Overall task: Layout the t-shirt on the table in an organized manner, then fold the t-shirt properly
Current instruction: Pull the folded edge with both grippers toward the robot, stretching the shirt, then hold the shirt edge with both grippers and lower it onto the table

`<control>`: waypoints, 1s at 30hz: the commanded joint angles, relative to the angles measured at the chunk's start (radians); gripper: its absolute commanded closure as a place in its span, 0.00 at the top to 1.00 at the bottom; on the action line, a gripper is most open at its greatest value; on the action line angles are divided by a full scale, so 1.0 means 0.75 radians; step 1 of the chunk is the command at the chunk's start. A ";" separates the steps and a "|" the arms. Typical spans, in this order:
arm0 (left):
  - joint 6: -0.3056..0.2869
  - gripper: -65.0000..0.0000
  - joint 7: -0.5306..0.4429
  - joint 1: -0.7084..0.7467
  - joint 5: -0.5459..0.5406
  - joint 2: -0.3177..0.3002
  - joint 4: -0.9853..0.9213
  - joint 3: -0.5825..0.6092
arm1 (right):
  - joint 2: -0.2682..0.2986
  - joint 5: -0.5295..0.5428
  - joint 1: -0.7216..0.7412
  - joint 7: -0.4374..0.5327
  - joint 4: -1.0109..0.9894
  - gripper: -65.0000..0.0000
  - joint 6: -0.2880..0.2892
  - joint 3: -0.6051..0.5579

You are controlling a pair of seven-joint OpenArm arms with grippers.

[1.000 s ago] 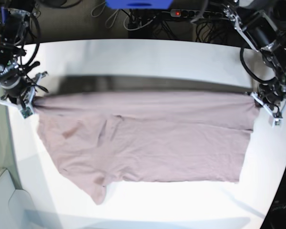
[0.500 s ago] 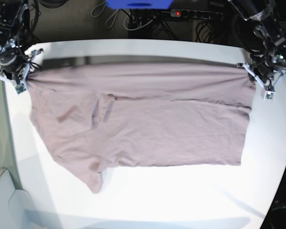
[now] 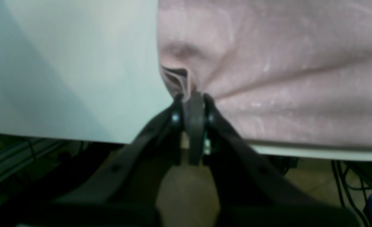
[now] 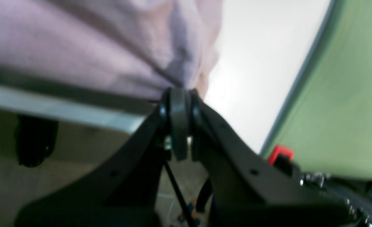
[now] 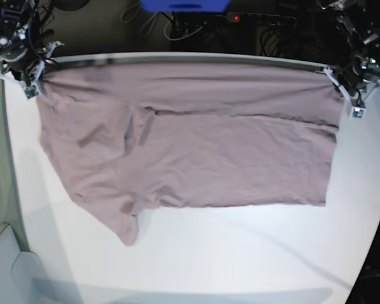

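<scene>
The t-shirt point(image 5: 190, 145) lies spread across the upper half of the table point(image 5: 240, 253) in the base view. The left gripper point(image 5: 349, 95) pinches its upper-right corner; the right gripper point(image 5: 33, 79) clamps its upper-left corner.

I have both arms reaching to the far corners: my left gripper point(image 5: 353, 95) sits at two o'clock, my right gripper point(image 5: 26, 75) at ten o'clock. Each has its jaws pressed together, pinching a corner of the t-shirt point(image 5: 190, 139).
</scene>
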 commanded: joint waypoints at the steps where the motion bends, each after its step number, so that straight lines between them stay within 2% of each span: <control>1: 0.007 0.00 -0.007 -0.004 0.013 -0.021 0.022 -0.005 | 0.009 -0.012 -0.003 0.005 0.017 0.00 -0.016 0.015; 8: 0.007 0.01 -0.005 -0.006 0.017 -0.021 0.018 -0.005 | -0.034 -0.014 -0.035 0.005 0.017 0.00 -0.016 0.015; 24: 0.007 0.01 -0.005 0.000 0.021 -0.027 0.008 -0.001 | -0.036 -0.014 -0.025 -0.007 0.023 0.00 -0.016 0.015; 30: 0.007 0.01 -0.013 0.019 0.021 -0.033 0.008 0.076 | -0.032 -0.014 -0.025 -0.007 0.023 0.02 -0.016 0.015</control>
